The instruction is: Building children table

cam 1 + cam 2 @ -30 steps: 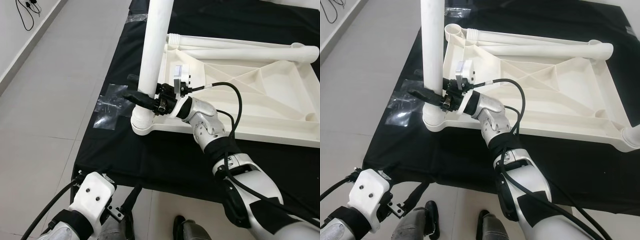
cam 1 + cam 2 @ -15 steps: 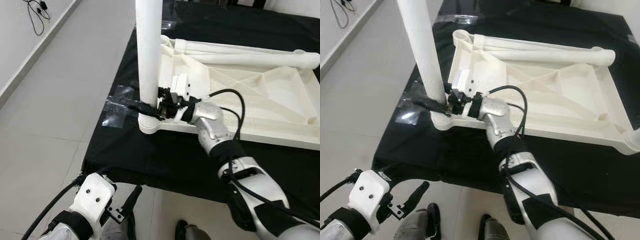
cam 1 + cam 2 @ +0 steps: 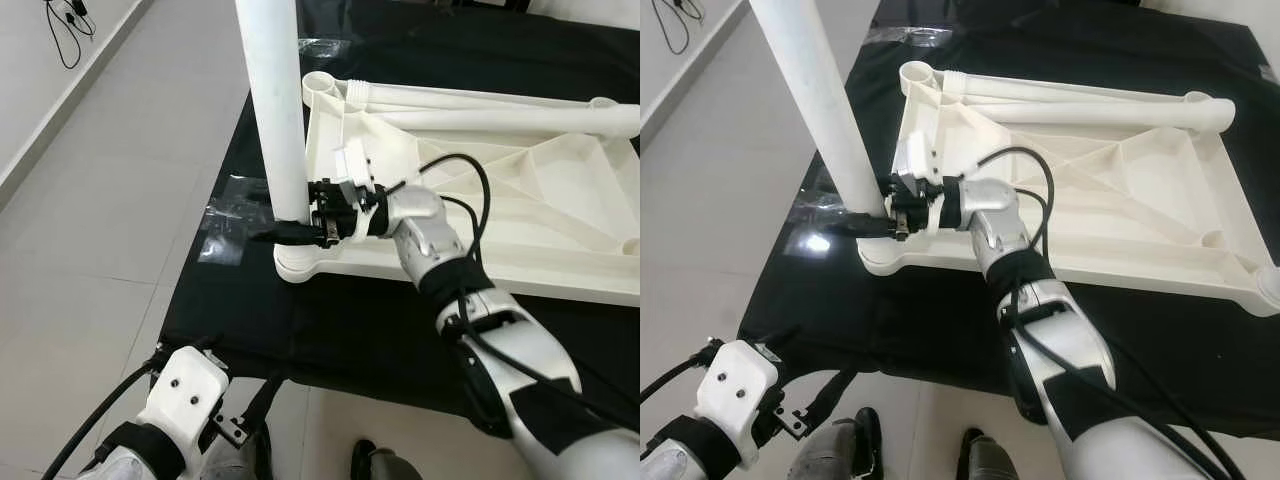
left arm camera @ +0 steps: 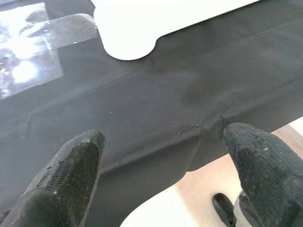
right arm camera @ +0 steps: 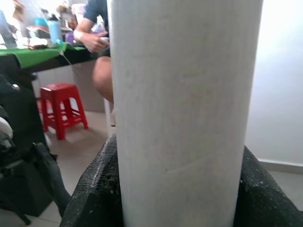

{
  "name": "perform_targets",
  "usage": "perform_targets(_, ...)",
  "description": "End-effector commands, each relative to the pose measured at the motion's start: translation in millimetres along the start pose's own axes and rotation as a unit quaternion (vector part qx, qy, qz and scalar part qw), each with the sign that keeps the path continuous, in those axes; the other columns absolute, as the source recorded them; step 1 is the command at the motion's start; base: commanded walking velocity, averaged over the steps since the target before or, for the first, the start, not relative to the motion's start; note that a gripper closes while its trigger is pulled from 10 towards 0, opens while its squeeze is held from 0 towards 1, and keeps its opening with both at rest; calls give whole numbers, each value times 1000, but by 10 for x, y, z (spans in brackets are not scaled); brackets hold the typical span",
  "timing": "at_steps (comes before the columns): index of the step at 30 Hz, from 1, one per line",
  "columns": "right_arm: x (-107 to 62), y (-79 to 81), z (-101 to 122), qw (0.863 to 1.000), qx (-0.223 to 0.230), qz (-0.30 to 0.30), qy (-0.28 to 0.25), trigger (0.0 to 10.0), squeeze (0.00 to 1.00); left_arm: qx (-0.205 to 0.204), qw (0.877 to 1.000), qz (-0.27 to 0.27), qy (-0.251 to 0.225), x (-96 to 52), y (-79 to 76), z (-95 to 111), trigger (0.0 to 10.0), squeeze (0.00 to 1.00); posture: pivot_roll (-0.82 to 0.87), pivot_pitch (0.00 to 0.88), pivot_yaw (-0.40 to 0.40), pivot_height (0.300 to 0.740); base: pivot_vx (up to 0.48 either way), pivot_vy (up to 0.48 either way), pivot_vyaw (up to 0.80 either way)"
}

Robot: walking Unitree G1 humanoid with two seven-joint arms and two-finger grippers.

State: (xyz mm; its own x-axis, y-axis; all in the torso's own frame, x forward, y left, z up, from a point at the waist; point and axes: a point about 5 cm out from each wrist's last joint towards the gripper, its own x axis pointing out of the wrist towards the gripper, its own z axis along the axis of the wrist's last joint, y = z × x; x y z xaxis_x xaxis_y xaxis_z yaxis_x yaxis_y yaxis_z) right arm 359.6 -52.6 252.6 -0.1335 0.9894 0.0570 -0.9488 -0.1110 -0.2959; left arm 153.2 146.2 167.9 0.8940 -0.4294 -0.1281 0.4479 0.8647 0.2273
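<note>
My right pincer (image 5: 177, 189) grips the white table leg (image 5: 184, 104), one black finger (image 5: 94, 189) pressed against each side of the tube. The leg stands upright. Behind it: a red stool (image 5: 61, 106) on the floor, a green-covered worktop (image 5: 35, 54) carrying bottles, and a seated person (image 5: 97, 42) at that worktop.

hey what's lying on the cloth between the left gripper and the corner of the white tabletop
Nothing but bare black cloth. In the left wrist view, the open left gripper looks across it to the tabletop corner; a patch of clear tape lies off to one side.
</note>
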Motion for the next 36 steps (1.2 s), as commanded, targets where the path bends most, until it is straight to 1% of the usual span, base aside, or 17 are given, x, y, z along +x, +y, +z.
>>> perform_targets(1, -12, 128, -294, 996, 88, 27, 20, 10000, 0, 4, 1000, -5, 14, -40, -22, -20, 10000, 0, 117, 305, -48, 740, 0, 0, 0)
perform_targets(2, -12, 128, -294, 996, 88, 27, 20, 10000, 0, 4, 1000, -5, 14, -40, -22, -20, 10000, 0, 117, 305, -48, 740, 0, 0, 0)
perform_targets(4, 53, 131, -282, 994, 95, 46, 16, 10000, 0, 3, 1000, -5, 16, -58, -32, -17, 10000, 0, 129, 308, -48, 740, 0, 0, 0)
perform_targets(9, 121, 143, -291, 993, 98, 57, 14, 10000, 0, 2, 1000, -4, 19, -84, -42, -15, 10000, 0, 133, 310, -47, 740, 0, 0, 0)
perform_targets(15, 159, 147, -347, 996, 84, 19, 8, 10000, 0, 1, 1000, -4, 21, -95, -50, -15, 10000, 0, 134, 311, -47, 740, 0, 0, 0)
perform_targets(16, 148, 153, -378, 997, 78, 3, 11, 10000, 0, 1, 1000, -4, 22, -96, -50, -15, 10000, 0, 132, 314, -45, 740, 0, 0, 0)
perform_targets(18, 136, 161, -406, 997, 73, -9, 15, 10000, 0, 0, 1000, -5, 22, -97, -50, -15, 10000, 0, 132, 314, -45, 740, 0, 0, 0)
perform_targets(21, 77, 195, -501, 997, 56, -46, 38, 10000, 0, -1, 1000, -6, 22, -94, -48, -13, 10000, 0, 126, 318, -43, 740, 0, 0, 0)
perform_targets(22, 67, 188, -517, 995, 55, -68, 38, 10000, 0, -1, 1000, -6, 22, -92, -47, -13, 10000, 0, 124, 318, -43, 740, 0, 0, 0)
perform_targets(24, 67, 188, -517, 995, 55, -68, 38, 10000, 0, -1, 1000, -6, 22, -92, -47, -13, 10000, 0, 124, 318, -43, 740, 0, 0, 0)
perform_targets(25, 63, 181, -524, 994, 55, -83, 38, 10000, 0, -1, 1000, -6, 22, -91, -47, -14, 10000, 0, 124, 318, -43, 740, 0, 0, 0)
perform_targets(26, 63, 181, -524, 994, 55, -83, 38, 10000, 0, -1, 1000, -6, 22, -91, -47, -14, 10000, 0, 124, 318, -43, 740, 0, 0, 0)
perform_targets(27, 54, 160, -533, 992, 61, -107, 41, 10000, 0, -2, 1000, -6, 22, -89, -45, -15, 10000, 0, 116, 316, -46, 740, 0, 0, 0)
perform_targets(28, 54, 160, -533, 992, 61, -107, 41, 10000, 0, -2, 1000, -6, 22, -89, -45, -15, 10000, 0, 116, 316, -46, 740, 0, 0, 0)
perform_targets(31, 16, 82, -518, 978, 89, -185, 48, 10000, 0, -3, 1000, -4, 20, -75, -35, -24, 10000, 0, 97, 310, -51, 740, 0, 0, 0)
perform_targets(34, 9, 69, -507, 974, 93, -199, 49, 10000, 0, -3, 1000, -4, 20, -70, -33, -26, 10000, 0, 95, 309, -51, 740, 0, 0, 0)
perform_targets(36, -8, 43, -507, 965, 96, -235, 60, 10000, 0, -4, 1000, -4, 19, -58, -29, -29, 10000, 0, 91, 307, -55, 740, 0, 0, 0)
